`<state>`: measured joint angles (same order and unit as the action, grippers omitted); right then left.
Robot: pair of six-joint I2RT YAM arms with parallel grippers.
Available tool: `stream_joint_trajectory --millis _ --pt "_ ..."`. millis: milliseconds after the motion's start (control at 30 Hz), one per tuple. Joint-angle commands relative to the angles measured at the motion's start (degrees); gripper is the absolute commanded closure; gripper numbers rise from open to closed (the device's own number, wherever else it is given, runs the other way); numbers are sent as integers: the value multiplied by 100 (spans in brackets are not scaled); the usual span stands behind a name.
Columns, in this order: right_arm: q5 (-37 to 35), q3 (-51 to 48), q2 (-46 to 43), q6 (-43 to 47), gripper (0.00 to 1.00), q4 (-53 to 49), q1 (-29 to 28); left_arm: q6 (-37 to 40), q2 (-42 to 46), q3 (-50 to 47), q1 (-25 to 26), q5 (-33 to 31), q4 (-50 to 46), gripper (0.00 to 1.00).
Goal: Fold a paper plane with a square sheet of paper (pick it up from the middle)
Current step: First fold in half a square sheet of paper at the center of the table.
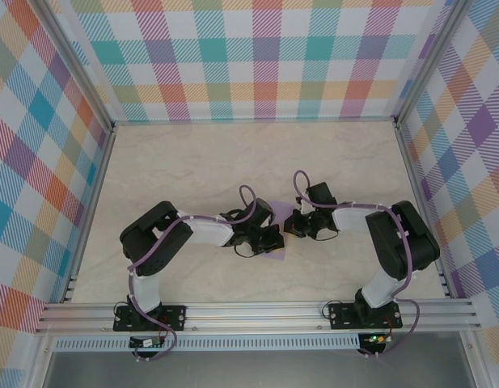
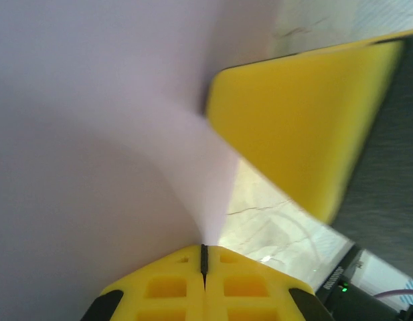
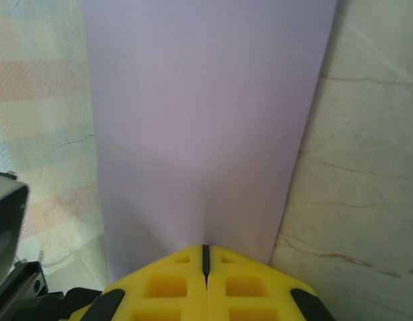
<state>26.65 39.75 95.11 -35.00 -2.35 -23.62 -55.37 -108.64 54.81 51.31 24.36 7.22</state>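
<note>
At the middle of the tabletop (image 1: 192, 162), my left tool (image 2: 204, 254) and right tool (image 3: 205, 251) face each other. Each is pressed together, pinching the sheet of paper (image 3: 206, 120) between them. The sheet stretches straight ahead of the right tool.

A pale, marble-patterned tabletop (image 1: 192, 162) with thin brownish veins fills the enclosure floor. Three walls rise around it, all covered in the same pastel plaid of teal, orange, purple, pink and yellow: a back wall (image 1: 257, 56), a left wall (image 1: 31, 162) and a right wall (image 1: 475, 145). Aluminium posts (image 1: 75, 65) run along the back corners. A slotted aluminium rail (image 1: 257, 315) crosses the near edge, with a plain grey surface (image 1: 257, 368) below it. In the right wrist view the veined tabletop (image 3: 367, 167) lies sharp on the right.
</note>
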Motion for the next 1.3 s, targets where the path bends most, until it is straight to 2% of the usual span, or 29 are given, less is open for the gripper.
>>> stream_joint_trajectory --millis 0,300,600,1267 --pt "-104 -64 123 199 100 112 41 180 -96 100 82 -142 -465 100" --pt "324 -245 -125 443 100 630 41 257 -94 221 81 -278 -769 100" --pt "-241 -181 166 359 100 464 259 229 -96 242 81 -361 -1247 100" --pt "-570 1475 1387 365 100 174 1401 17 -283 164 79 -254 -1707 100"
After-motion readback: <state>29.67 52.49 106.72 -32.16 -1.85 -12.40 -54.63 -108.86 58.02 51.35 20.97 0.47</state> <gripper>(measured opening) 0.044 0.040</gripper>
